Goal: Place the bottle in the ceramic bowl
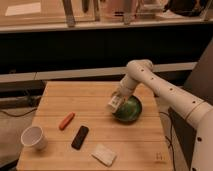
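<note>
- Clamping the bottle (113, 106), the fingers of the gripper (115, 102) are closed on its sides. The bottle hangs tilted at the left rim of the bowl (134, 114), clear of the table.
- Judged from this, pickup and carry are done. What is left is the last shift over the bowl's hollow, the lowering and the release.
- Whether the bottle touches the rim cannot be told.
- The arm (152, 82) reaches in from the right, bent down toward the bowl.
- The table (95, 100) is pale wood planks, and the bowl sits near its right edge.
- Well apart, toward the front-left, lie an orange item (66, 120), a black item (80, 137), a white block (104, 154) and a cup (34, 137) — none near the bowl.
- Behind the table runs a pale ledge (60, 75) with a dark panel above it, and further back the room is dim.
</note>
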Available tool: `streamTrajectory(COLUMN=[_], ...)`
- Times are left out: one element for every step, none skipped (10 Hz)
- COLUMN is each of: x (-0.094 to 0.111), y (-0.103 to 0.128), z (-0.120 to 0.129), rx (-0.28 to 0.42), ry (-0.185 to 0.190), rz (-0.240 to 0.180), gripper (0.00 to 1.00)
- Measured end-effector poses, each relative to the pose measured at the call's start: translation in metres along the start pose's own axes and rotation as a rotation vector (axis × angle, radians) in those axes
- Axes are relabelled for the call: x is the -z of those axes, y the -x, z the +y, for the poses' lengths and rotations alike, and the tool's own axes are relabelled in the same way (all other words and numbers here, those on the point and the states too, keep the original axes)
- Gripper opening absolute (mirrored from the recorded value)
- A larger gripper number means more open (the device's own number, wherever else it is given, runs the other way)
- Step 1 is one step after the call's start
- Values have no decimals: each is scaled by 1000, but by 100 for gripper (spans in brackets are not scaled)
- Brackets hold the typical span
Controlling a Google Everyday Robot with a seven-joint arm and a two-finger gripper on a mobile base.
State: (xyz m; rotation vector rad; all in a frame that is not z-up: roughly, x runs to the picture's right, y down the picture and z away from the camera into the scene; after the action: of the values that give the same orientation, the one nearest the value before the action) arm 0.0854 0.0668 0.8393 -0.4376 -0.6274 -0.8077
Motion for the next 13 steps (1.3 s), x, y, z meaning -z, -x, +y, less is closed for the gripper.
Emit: streamTrajectory(x=[0, 1, 1, 2, 2, 2, 2, 3, 3, 4, 4, 4, 4], y=[-1, -3, -4, -5, -6, -8, -10, -11, -13, -14, -15, -16, -17], z=[0, -1, 0, 0, 0, 1, 1, 1, 2, 2, 3, 3, 3], rx=[0, -4, -7, -9, -12, -15, -16, -18, -20, -22, -25, -27, -29], ry=[-1, -3, -4, -6, -7, -5, -5, -5, -5, -5, -6, -5, -6], rz=[-1, -1, -1, 0, 0, 0, 1, 1, 1, 2, 2, 2, 3], gripper=[4, 4, 4, 4, 4, 4, 4, 4, 4, 4, 4, 4, 4])
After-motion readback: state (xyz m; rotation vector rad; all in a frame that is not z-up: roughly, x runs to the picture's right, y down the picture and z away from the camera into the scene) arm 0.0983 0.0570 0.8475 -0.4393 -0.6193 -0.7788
